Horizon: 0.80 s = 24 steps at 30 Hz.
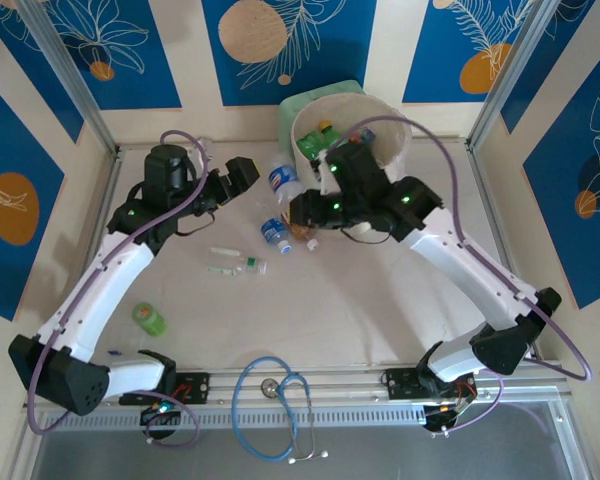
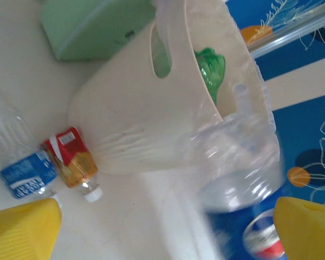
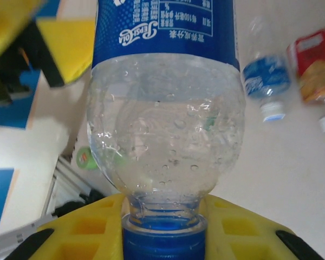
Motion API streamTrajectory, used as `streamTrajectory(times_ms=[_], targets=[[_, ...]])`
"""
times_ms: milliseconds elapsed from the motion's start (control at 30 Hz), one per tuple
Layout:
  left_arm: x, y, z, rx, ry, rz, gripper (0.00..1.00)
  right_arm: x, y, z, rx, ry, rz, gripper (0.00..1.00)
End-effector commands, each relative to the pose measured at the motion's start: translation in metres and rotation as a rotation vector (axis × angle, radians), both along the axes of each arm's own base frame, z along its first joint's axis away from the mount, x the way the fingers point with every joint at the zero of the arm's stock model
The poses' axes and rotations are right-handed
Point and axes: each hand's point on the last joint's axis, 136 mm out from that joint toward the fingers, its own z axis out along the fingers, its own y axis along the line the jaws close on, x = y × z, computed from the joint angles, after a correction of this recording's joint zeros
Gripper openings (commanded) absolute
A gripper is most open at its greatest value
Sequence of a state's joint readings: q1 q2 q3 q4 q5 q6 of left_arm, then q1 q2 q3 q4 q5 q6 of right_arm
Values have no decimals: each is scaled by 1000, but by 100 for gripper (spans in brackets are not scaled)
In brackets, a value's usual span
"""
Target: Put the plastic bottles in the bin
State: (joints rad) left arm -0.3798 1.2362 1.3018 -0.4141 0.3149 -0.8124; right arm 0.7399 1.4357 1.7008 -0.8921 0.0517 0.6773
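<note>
Pepsi bottle [image 3: 165,124] is in our right gripper [image 3: 165,233], beside the bin [image 2: 130,124].
We see the bin upright at the table's far side, a green bottle [image 2: 208,65] inside, pale green box [image 2: 92,27] behind. Right gripper is clamped on the Pepsi bottle's neck; left gripper [image 2: 163,230] has jaws spread wide, nothing in the gap. Blue-label bottle [image 2: 27,176] and red-label bottle [image 2: 70,160] lie at the bin's foot.

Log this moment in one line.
left gripper open | right gripper shut on Pepsi bottle, at neck | bin: green bottle inside | red-label bottle on table
</note>
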Motion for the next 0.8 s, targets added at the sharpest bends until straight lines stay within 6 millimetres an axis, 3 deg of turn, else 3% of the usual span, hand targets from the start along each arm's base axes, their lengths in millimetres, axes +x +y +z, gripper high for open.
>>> streamTrajectory(times_ms=[0,133,300,500,767], targets=[[0,18,-9,113,-7,50,100,11,-41,48,4,-138,-65,16],[-3,17,-31,130,50,34,100,43,-83,74,-19,-232,-181,17],[-9,19,-53,151,98,29,97,87,-120,76,-60,-237,-288,16],[-17,22,-71,178,144,23,94,123,-130,66,-136,-240,-302,16],[-20,28,-90,215,196,37,91,157,-128,32,-251,-213,-260,16]])
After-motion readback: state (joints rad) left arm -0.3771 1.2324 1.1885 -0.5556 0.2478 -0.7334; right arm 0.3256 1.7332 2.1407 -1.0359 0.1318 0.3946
